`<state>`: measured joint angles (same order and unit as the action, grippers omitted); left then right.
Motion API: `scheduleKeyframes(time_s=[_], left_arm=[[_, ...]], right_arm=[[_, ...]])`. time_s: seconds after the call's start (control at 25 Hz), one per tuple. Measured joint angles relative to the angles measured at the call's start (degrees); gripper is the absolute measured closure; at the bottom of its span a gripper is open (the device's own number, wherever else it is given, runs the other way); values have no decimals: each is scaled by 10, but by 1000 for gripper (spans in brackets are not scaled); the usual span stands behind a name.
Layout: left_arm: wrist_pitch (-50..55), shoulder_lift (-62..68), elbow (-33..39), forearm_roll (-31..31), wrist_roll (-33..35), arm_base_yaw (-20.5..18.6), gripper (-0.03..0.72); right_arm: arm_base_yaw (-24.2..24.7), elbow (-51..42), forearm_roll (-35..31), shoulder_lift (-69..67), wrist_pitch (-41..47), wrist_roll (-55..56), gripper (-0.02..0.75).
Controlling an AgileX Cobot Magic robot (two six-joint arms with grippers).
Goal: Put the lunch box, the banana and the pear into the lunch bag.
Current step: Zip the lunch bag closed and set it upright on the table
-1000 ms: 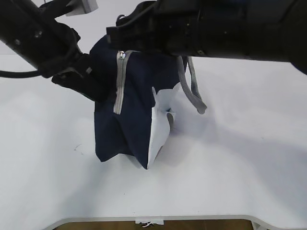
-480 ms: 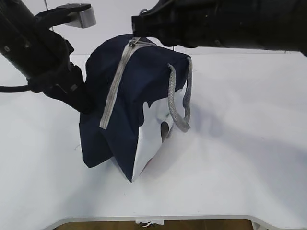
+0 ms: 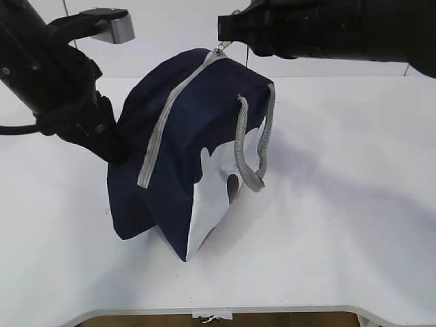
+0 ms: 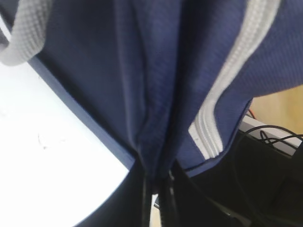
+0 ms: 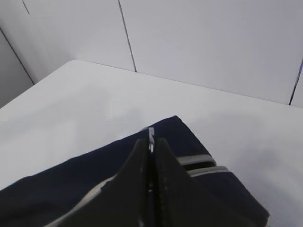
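The navy lunch bag (image 3: 180, 157) stands tilted on the white table, its grey zipper (image 3: 167, 119) closed up the front to the pull but still open beyond it. My right gripper (image 3: 225, 41) is shut on the metal zipper pull (image 5: 151, 134) at the bag's top right end. My left gripper (image 3: 119, 146) is shut on a fold of the bag's fabric (image 4: 156, 156) at its left side. Grey handles (image 3: 252, 146) hang over the white side panel (image 3: 211, 204). The lunch box, banana and pear are out of view.
The white table (image 3: 340, 204) stretches around the bag, with its front edge at the bottom of the exterior view. A white wall stands behind the table in the right wrist view (image 5: 189, 42).
The zipper pull has travelled up and right along the bag with my right gripper, closing more of the zipper. The bag has tilted and stretched; my left gripper holds its side.
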<state>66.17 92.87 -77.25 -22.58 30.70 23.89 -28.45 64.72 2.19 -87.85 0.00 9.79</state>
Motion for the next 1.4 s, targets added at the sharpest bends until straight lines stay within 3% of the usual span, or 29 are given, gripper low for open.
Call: scheduleKeyframes(time_s=[0.68,1.4], left_arm=[[26,-24,1,49,0,0,693],[25,-26,1,54,0,0,694]], right_arm=[[56,17,-5,-100,-42,0,737],[86,78,-139,-168,-12,1,737]])
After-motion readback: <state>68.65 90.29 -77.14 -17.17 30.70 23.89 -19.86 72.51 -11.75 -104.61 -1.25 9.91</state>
